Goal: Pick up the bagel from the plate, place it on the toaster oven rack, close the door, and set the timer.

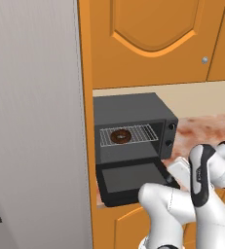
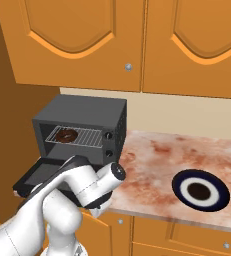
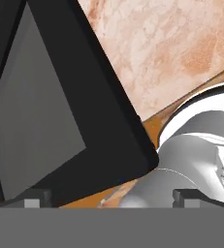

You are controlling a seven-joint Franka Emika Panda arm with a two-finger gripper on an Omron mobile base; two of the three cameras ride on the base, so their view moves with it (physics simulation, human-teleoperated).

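Nearest, lower edge of the hand view: tool (image 3: 112, 197) with its two dark tips well apart and nothing between them, so it is free to push.
Tool's position: low, at the outer edge of the door (image 3: 60, 111), which suits a lift from beneath; whether it touches the door I cannot tell.
Door: folded down flat in the lower middle of the left base view (image 1: 133, 181), leaving the oven mouth open for loading.
Rack: silver grid (image 1: 143, 133) across the cavity, centre of that frame.
Bagel: lying on the rack's left half (image 1: 120, 136), also seen at mid left of the right base view (image 2: 65, 135); the placing looks done.
Plate: bare on the tabletop (image 2: 157, 165), lower right of the right base view (image 2: 201, 190), well apart from the oven.
Knobs: two on the oven's right panel (image 1: 170, 134), farthest; one likely sets the timer.
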